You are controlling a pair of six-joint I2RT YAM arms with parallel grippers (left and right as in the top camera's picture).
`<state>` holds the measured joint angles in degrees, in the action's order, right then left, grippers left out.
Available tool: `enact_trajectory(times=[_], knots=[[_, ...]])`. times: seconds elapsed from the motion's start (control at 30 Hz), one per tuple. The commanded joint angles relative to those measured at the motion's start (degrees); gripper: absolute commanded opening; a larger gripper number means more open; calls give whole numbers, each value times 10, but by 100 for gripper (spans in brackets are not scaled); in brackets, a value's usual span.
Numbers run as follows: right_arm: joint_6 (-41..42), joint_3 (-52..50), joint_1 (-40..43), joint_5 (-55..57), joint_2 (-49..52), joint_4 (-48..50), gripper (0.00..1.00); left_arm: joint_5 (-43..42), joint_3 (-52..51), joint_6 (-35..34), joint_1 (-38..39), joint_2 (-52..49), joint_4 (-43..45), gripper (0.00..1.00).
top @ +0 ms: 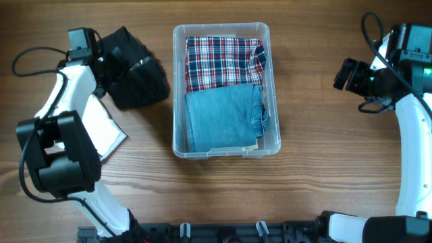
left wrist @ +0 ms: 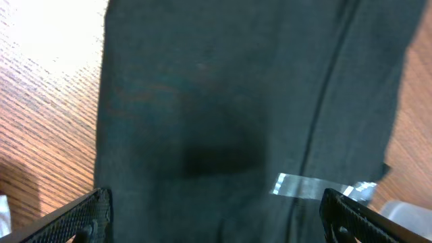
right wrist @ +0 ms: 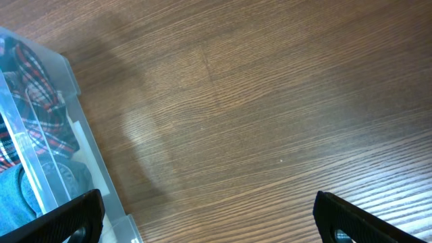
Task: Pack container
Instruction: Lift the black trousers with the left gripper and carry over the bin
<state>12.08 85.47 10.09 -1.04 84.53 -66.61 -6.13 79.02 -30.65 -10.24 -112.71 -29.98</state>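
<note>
A clear plastic container [top: 177, 88] sits mid-table holding a folded red plaid shirt [top: 223, 62] at the back and folded blue jeans [top: 223, 120] at the front. A dark folded garment [top: 135, 71] lies on the table just left of the container. My left gripper [top: 108, 62] hangs over it, open, and the dark garment [left wrist: 223, 115] fills the left wrist view between the spread fingers [left wrist: 81, 216]. My right gripper [top: 345, 74] is open over bare wood to the right of the container [right wrist: 40, 169].
A white folded item [top: 101, 131] lies under the left arm, front-left of the dark garment. Bare wooden table [right wrist: 270, 101] spans the gap between the container and the right gripper. Arm bases stand at the front edge.
</note>
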Motion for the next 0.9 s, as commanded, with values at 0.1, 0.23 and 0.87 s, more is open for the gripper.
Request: enact_trajectory(times=[0.1,0.23,0.87], knots=[[-7,-1,1,1,-1,2,100,-8,7,-12,-11,-12,-4,99],[-7,-1,1,1,-1,2,100,2,-1,-12,-12,-16,-11,100],[-7,-1,1,1,-1,2,100,15,-18,-11,-12,-65,11,50]])
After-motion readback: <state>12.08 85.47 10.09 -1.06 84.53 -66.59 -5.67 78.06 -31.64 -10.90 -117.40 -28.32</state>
